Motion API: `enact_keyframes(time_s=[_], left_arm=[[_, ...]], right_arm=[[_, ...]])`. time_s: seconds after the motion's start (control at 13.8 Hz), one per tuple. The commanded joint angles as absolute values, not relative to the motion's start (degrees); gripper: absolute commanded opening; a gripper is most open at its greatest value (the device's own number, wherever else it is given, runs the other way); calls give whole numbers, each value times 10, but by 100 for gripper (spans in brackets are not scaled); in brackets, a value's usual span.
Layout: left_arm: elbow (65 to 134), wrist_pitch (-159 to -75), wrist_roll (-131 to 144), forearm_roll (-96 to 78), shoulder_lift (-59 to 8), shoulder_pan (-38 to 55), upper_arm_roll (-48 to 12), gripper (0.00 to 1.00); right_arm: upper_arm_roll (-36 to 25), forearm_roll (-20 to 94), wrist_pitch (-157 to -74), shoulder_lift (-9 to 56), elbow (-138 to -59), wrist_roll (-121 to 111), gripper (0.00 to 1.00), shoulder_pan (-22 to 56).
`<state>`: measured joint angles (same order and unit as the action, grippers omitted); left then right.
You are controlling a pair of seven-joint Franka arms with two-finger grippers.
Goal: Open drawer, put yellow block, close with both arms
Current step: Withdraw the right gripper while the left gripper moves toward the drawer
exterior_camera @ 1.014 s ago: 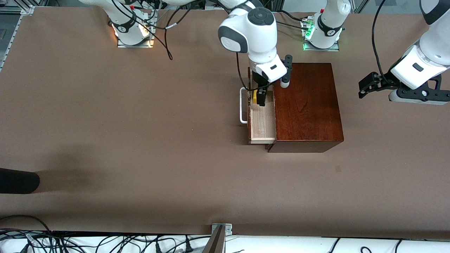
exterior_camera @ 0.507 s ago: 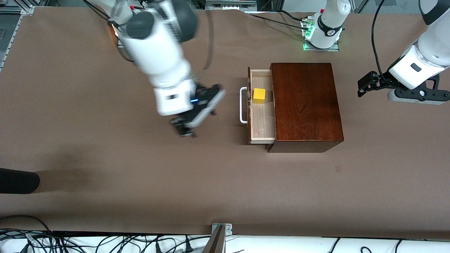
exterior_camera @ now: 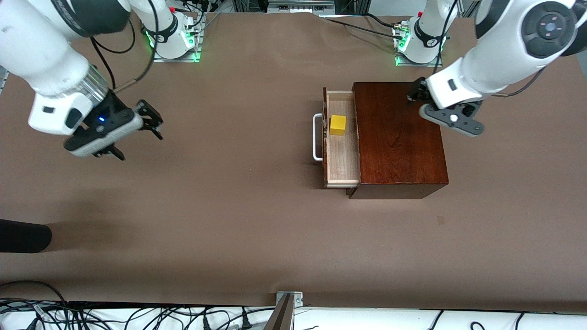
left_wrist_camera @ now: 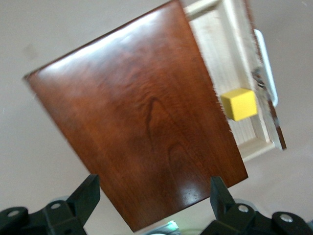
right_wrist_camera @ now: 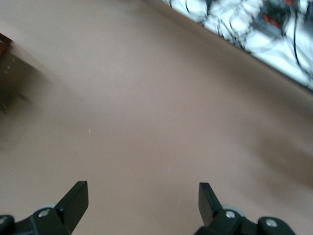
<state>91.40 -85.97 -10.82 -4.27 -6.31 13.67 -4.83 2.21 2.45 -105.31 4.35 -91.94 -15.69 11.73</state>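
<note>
The drawer (exterior_camera: 341,140) stands pulled out of the dark reddish-brown wooden box (exterior_camera: 399,137) toward the right arm's end of the surface (exterior_camera: 229,206). Its pale wood floor is exposed along its whole length, and its white bar handle (exterior_camera: 316,137) projects from the drawer front, clear of everything.

The yellow block (exterior_camera: 338,124) sits inside the drawer on the pale floor, in the part farther from the front camera, close to the drawer front and apart from the box's edge. The nearer part of the drawer floor is bare.

The left gripper (exterior_camera: 419,94) hangs over the top of the box, at the corner toward the left arm's base. In the left wrist view its fingers (left_wrist_camera: 85,196) stand wide apart, holding nothing, with the glossy box top and the block (left_wrist_camera: 238,104) below them.

The right gripper (exterior_camera: 137,133) hangs over bare surface toward the right arm's end, well apart from the drawer handle. Its fingers (right_wrist_camera: 76,198) are spread apart and empty in the right wrist view, with only brown surface beneath.

A broad stretch of open surface lies between the right gripper and the handle. A dark rounded object (exterior_camera: 23,236) intrudes at the surface's edge, nearer the front camera.
</note>
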Motion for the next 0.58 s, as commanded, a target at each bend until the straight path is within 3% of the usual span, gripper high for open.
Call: enact_keyframes(time_s=[0.0, 0.22, 0.51], left_arm=[[802, -842, -282, -54, -149, 144, -41, 100], [752, -852, -347, -62, -208, 176, -42, 100], [766, -813, -333, -252, -213, 202, -47, 100]], right_arm=[[-1, 29, -1006, 3, -951, -120, 100, 108], [-26, 25, -1000, -1, -950, -120, 100, 108], [-49, 22, -981, -3, -949, -102, 100, 107]])
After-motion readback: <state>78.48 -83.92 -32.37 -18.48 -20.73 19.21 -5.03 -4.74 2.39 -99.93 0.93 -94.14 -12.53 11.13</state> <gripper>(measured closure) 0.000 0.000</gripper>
